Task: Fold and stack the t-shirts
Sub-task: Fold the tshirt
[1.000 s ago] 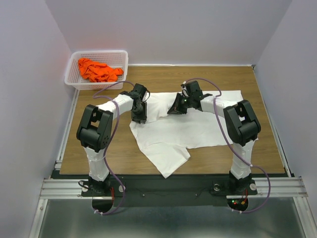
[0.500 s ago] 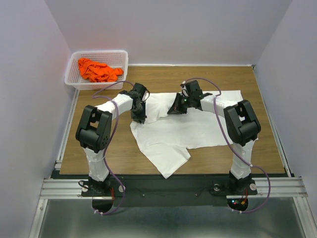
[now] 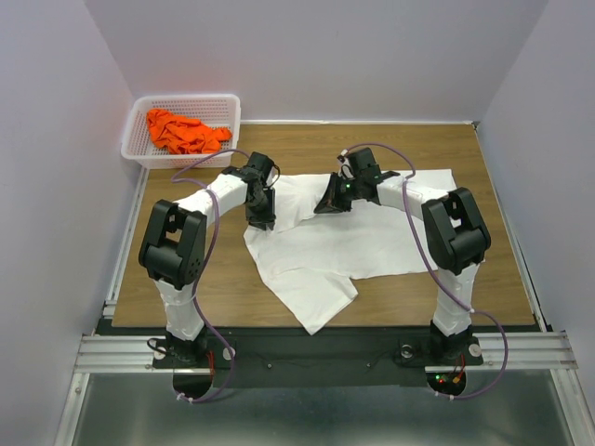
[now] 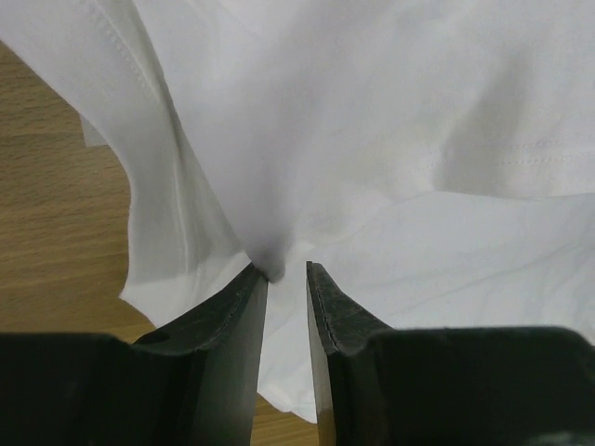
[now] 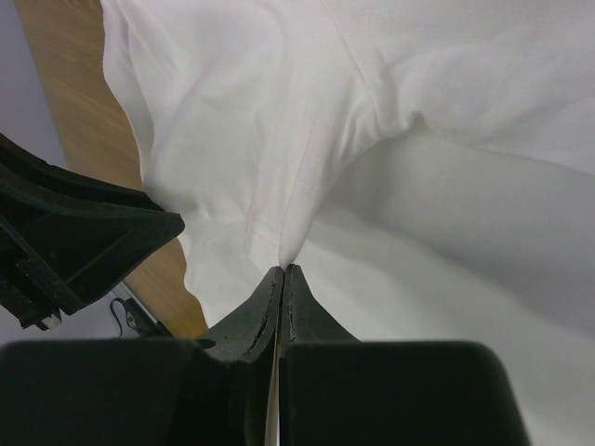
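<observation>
Left wrist: left gripper (image 4: pixel 286 269) has its jaws narrowly apart, with a fold of the white t-shirt (image 4: pixel 372 139) just at the left fingertip. Right gripper (image 5: pixel 283 269) has its jaws together on a raised ridge of the same shirt (far side, both arms). The shirt lies spread on the wooden table (image 3: pixel 483 186). The orange t-shirt (image 3: pixel 184 132) sits crumpled in the white basket (image 3: pixel 186 98) at the far left corner.
</observation>
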{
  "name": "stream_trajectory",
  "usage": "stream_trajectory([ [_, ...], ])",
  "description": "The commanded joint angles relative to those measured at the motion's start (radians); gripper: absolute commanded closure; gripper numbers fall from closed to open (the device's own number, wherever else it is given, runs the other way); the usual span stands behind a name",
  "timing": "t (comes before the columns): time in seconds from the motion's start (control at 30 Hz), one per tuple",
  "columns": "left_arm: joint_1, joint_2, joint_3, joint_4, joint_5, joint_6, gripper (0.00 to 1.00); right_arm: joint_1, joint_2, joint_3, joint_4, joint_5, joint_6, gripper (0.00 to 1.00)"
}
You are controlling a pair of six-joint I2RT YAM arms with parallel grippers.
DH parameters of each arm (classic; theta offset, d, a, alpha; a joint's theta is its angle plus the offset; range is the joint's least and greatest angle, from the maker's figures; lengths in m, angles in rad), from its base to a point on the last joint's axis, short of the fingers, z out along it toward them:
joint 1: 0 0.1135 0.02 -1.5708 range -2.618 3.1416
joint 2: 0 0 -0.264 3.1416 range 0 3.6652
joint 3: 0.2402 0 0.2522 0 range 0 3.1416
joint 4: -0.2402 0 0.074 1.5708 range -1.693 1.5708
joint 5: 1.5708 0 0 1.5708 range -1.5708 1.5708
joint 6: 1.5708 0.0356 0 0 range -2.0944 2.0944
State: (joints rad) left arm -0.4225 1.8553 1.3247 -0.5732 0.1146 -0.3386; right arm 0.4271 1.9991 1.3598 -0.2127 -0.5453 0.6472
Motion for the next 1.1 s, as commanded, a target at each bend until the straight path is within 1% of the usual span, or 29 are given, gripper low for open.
stream_trajectory([
  [0.0, 0.007, -0.054, 0.030, -0.024, 0.028, -0.004, 0.64, 0.010, -0.049, 0.042, -0.014, -0.030, -0.020, 0.99],
  [0.2, 0.007, -0.064, 0.031, -0.017, 0.042, -0.011, 0.63, 0.009, -0.056, 0.038, -0.019, -0.031, -0.027, 0.99],
  [0.3, 0.005, -0.057, 0.025, -0.013, 0.057, -0.013, 0.68, 0.009, -0.056, 0.033, -0.020, -0.036, -0.027, 0.99],
  [0.33, 0.007, -0.057, 0.019, -0.011, 0.062, -0.014, 0.70, 0.009, -0.059, 0.033, -0.022, -0.036, -0.029, 0.99],
  [0.4, 0.005, -0.059, 0.018, -0.013, 0.065, -0.019, 0.79, 0.009, -0.062, 0.033, -0.024, -0.036, -0.030, 0.99],
  [0.47, 0.007, -0.059, 0.021, -0.022, 0.063, -0.020, 0.94, 0.009, -0.068, 0.033, -0.027, -0.033, -0.031, 0.99],
  [0.53, 0.007, -0.059, 0.027, -0.033, 0.054, -0.019, 1.00, 0.009, -0.072, 0.033, -0.031, -0.030, -0.034, 0.99],
  [0.77, 0.027, -0.057, 0.028, -0.050, 0.048, -0.010, 1.00, 0.007, -0.089, 0.013, -0.074, -0.009, -0.060, 0.99],
  [1.07, 0.053, -0.057, 0.044, -0.082, 0.092, 0.001, 1.00, 0.007, -0.071, 0.012, -0.120, 0.024, -0.112, 0.99],
])
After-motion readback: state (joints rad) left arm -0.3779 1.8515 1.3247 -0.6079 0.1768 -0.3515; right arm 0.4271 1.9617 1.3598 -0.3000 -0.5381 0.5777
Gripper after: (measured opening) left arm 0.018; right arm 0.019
